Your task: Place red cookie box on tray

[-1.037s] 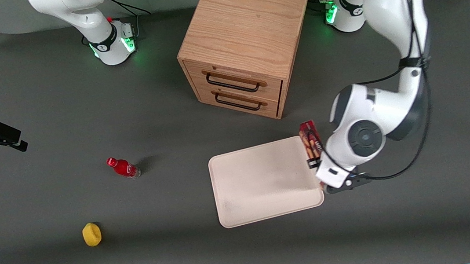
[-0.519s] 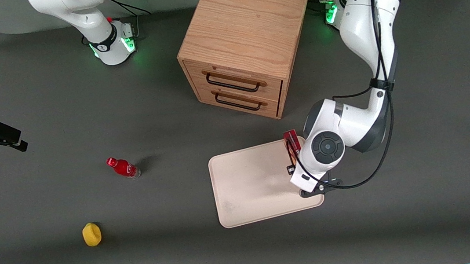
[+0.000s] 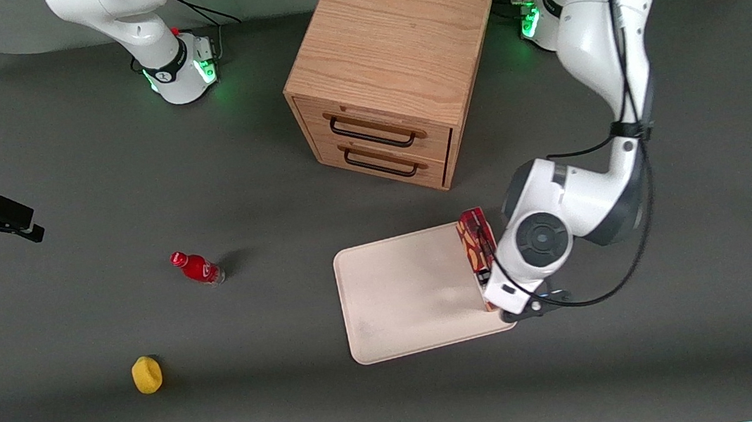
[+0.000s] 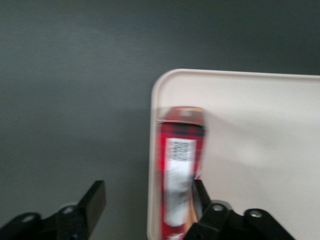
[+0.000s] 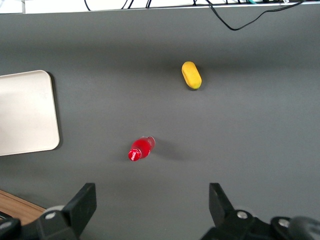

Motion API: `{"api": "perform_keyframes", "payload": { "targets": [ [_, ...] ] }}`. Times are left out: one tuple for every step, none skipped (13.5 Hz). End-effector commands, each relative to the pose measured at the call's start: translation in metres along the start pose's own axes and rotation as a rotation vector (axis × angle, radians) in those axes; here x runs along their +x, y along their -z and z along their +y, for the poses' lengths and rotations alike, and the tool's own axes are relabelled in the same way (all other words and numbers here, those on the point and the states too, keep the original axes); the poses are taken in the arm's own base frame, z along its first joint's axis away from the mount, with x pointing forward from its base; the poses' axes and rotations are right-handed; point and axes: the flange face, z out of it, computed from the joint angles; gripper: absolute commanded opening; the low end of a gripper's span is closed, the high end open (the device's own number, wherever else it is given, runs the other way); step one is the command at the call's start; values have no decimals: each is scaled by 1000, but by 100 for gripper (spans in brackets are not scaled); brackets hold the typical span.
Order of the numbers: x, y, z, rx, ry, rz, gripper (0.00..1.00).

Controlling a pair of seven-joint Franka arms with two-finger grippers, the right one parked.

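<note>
The red cookie box [image 3: 476, 245] lies flat on the cream-white tray [image 3: 399, 293], along the tray's rim at the working arm's end. In the left wrist view the red cookie box [image 4: 180, 165] shows its white barcode label and sits just inside the rim of the tray [image 4: 260, 125]. My gripper [image 4: 148, 192] hangs over it, open. One finger [image 4: 95, 200] is over the grey table, well clear of the box. The other is right against the box's side. In the front view the arm's wrist [image 3: 535, 242] hides the gripper and the nearer end of the box.
A wooden two-drawer cabinet [image 3: 393, 46] stands farther from the front camera than the tray. A small red bottle [image 3: 197, 267] and a yellow object [image 3: 147, 374] lie toward the parked arm's end of the table.
The arm carried the box in over the tray, then shifted back a little toward the working arm's end. The box now rests along the tray's rim.
</note>
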Motion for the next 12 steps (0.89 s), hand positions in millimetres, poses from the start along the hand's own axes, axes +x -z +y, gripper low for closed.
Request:
{"api": "perform_keyframes", "payload": {
  "targets": [
    [-1, 85, -72, -28, -100, -61, 100],
    [1, 107, -100, -33, -157, -74, 100],
    [1, 126, -131, -30, -177, -87, 100],
    [1, 150, -160, -31, -172, -74, 100],
    [3, 167, -192, -32, -154, -54, 100],
    [4, 173, -221, -27, -150, -39, 100],
    [5, 177, -255, -22, -185, -23, 100],
    [5, 179, -284, -31, -233, 0, 100],
    [0, 182, -307, -35, -263, 24, 100],
    [-12, 188, -322, -34, -262, 59, 100],
    [-30, 197, -335, -39, -244, 92, 100],
    [-48, 203, -339, -37, -241, 109, 100]
  ]
}}
